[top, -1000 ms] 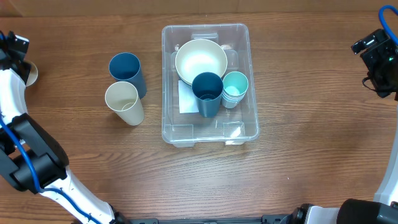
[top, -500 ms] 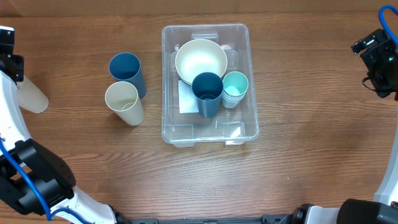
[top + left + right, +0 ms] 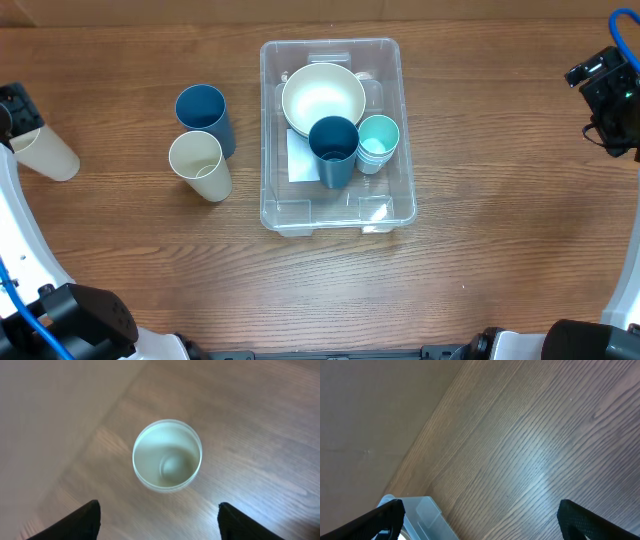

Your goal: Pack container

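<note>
Container (image 3: 335,215) sits mid-table, its clear near wall toward you.

Left of the container, level with its middle, you have a cream tumbler (image 3: 197,160) standing upright. A blue tumbler (image 3: 203,110) stands just beyond it.

Well left of the container a lone cream cup (image 3: 47,157) stands mouth up. Your left gripper (image 3: 159,510) hangs above it, fingers spread wide and apart from the cup.

Inside the container, about mid-length:
- white label (image 3: 297,158) on the floor
- dark blue cup (image 3: 333,140) over the label's edge
- nested light teal cups (image 3: 378,135) just right of the dark blue cup

At the container's far end sits a cream bowl (image 3: 322,98).

Well right of the container, your right gripper (image 3: 480,515) is also spread wide, over the wood table (image 3: 520,450).
</note>
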Robot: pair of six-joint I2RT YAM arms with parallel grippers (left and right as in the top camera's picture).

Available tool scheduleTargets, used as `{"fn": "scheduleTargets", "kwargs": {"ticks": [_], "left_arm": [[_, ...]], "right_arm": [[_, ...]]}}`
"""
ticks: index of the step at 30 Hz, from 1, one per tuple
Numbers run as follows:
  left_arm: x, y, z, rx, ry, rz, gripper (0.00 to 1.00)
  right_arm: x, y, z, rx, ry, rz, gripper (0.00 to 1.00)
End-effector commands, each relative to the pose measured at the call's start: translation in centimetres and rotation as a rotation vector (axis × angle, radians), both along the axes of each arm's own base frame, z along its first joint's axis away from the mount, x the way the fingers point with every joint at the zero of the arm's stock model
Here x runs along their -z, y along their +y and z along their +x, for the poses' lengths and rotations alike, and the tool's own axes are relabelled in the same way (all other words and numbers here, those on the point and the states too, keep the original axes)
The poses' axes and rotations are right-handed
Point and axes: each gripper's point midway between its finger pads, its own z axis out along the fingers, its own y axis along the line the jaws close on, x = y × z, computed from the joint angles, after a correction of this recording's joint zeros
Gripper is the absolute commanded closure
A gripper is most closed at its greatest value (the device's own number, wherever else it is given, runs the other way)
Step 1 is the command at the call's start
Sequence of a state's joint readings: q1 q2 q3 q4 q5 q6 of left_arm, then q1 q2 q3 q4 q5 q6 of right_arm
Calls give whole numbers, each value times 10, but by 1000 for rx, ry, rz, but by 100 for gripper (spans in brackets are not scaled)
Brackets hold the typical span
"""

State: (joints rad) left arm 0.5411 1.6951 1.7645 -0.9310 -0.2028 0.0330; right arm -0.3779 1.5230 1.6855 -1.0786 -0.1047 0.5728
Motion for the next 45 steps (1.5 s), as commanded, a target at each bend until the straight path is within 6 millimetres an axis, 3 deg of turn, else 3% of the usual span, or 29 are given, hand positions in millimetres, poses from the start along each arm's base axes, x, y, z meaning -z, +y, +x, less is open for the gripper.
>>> {"fn": "scheduleTargets", "kwargs": {"ticks": [1, 4, 8, 12, 16, 21, 32, 37, 41, 45], "left_arm": [[21, 15, -22, -297, -58, -160, 29], [35, 36, -46, -470, -80, -231, 22], [58, 56, -55, -517, -82, -316, 25], [98, 62, -43, -502, -65, -442, 30], [111, 64, -30, -483, -69, -459, 31], [105, 57, -17, -434, -121, -504, 35], [93, 47, -30, -441, -99, -510, 36], [60, 37, -41, -427, -141, -482, 37], [36, 45, -43, -430, -199, -407, 36], [41, 55, -37, -438, -209, -381, 35]], "right_arm": [[-8, 1, -2, 1, -21, -4, 0], [-8, 1, -2, 1, -22, -4, 0], [-8, 1, -2, 1, -21, -4, 0], [-8, 1, -2, 1, -21, -4, 0], [-8, 1, -2, 1, -22, -4, 0], [-8, 1, -2, 1, -22, -4, 0], [-8, 1, -2, 1, -22, -4, 0], [-8, 1, -2, 1, -22, -4, 0], [-8, 1, -2, 1, -22, -4, 0], [-8, 1, -2, 1, -21, -4, 0]]}}
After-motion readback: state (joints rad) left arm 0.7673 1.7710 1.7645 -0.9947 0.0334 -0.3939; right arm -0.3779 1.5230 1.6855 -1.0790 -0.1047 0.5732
